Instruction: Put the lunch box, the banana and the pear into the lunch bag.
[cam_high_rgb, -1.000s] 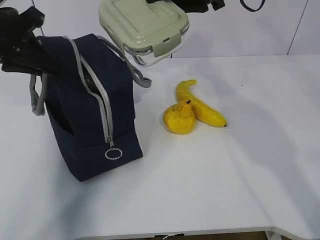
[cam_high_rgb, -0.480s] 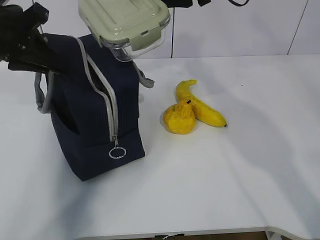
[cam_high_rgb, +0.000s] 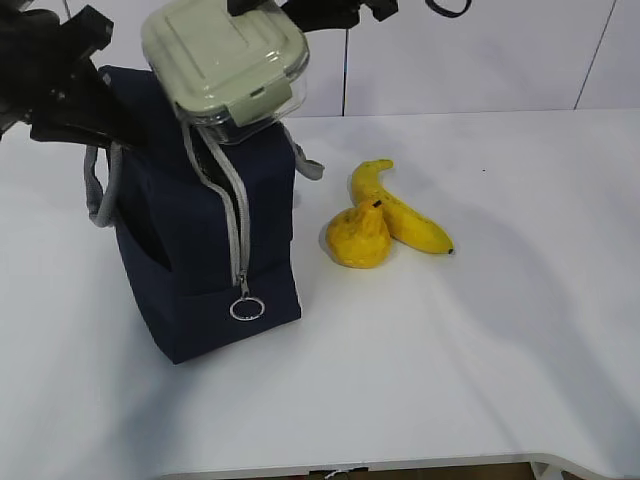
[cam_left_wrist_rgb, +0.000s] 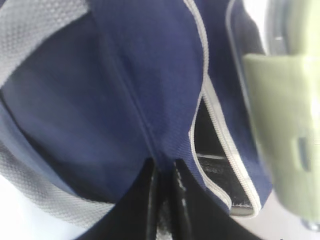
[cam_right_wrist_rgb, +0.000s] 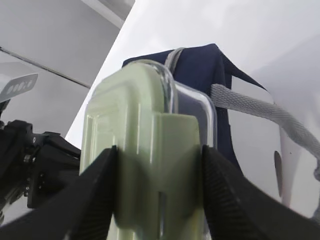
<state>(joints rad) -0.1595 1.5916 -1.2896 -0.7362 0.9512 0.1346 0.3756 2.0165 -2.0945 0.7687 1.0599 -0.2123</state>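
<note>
From the front, the lunch box (cam_high_rgb: 225, 65) hangs above the unzipped lunch bag (cam_high_rgb: 205, 240) near the surface's left edge; the banana (cam_high_rgb: 400, 210) and pear (cam_high_rgb: 360, 236) wait mid-surface, unpacked. Left wrist view: the left gripper (cam_left_wrist_rgb: 164, 167), clamped tight, pinches bag fabric. Right wrist view: the right gripper (cam_right_wrist_rgb: 159, 165), jaws spread, clasps the box.

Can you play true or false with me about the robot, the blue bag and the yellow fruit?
1. The lunch box is held over the bag. True.
2. The pear is inside the bag. False: it lies on the table.
3. The banana touches the pear. True.
4. The bag's zipper is closed. False: it gapes open at the top.
5. The left gripper pinches the bag's fabric. True.
6. The right gripper is empty. False: it clamps the lunch box.
</note>
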